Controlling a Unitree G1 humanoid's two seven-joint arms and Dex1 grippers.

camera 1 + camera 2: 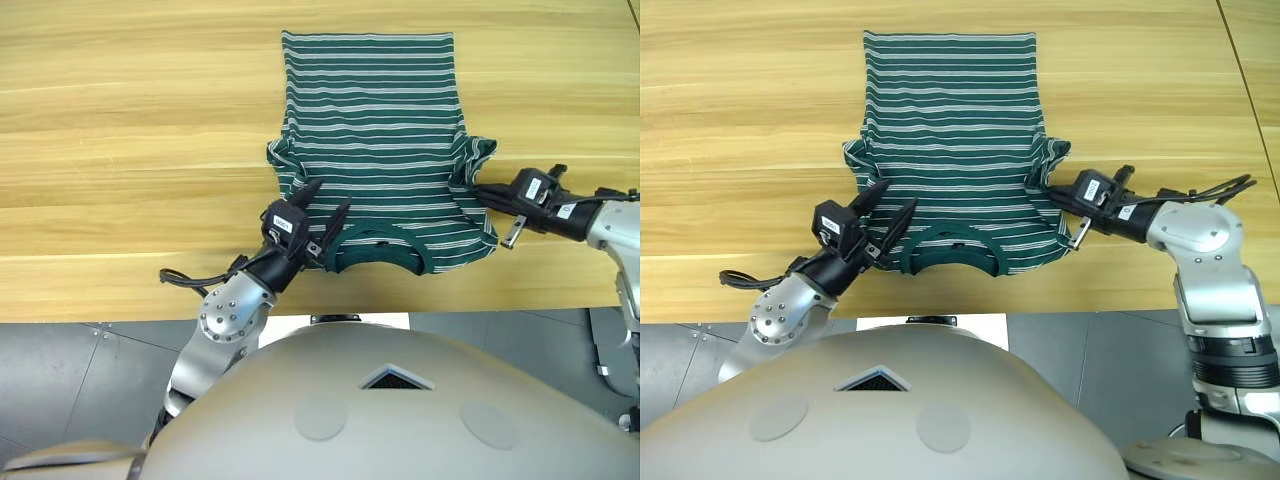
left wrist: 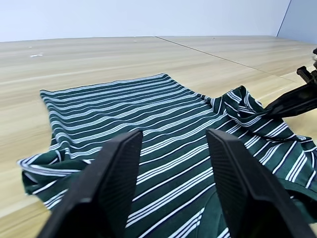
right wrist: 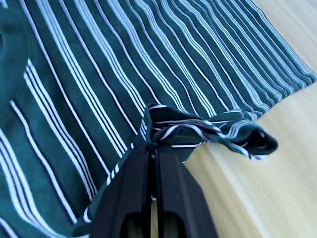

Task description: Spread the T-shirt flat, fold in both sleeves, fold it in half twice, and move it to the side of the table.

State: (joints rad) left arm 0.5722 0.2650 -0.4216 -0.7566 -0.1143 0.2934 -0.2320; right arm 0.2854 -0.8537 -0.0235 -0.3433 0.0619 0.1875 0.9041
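Left eye view: dark green T-shirt with thin white stripes (image 1: 375, 130) lying on the pale wooden surface (image 1: 120, 150), body spread flat. Straight hem (image 1: 365, 38) on the far side, round collar (image 1: 378, 245) on the near side, close to the surface's front edge. Both sleeves bunched rather than laid out: left sleeve (image 1: 283, 160) crumpled against the body, right sleeve (image 1: 475, 150) puckered up in folds.

Left pincer (image 1: 333, 193) over the T-shirt's near left shoulder, just beside the collar, black fingers (image 2: 116, 178) partly open with striped cloth visible between them. Contact with the cloth: cannot tell.

Right pincer (image 1: 475, 188) at the T-shirt's right edge, fingers pressed together, pinching a fold of the T-shirt at its right sleeve. Seen closely from the right wrist view (image 3: 151, 146): a raised ridge of fabric clamped at the fingertips, the rest of the sleeve trailing onto bare wood.

Small white label (image 1: 283, 225) on the left pincer's body, another white label (image 1: 531, 187) on the right one; small print on both. No legible writing on the T-shirt.

Edges and room: broad bare wood to the left of the T-shirt, a narrower stretch to its right, a strip beyond the hem. Only a narrow band of wood between collar and front edge. Thin seam line (image 1: 1245, 75) across the wood at the far right, well apart from the T-shirt.
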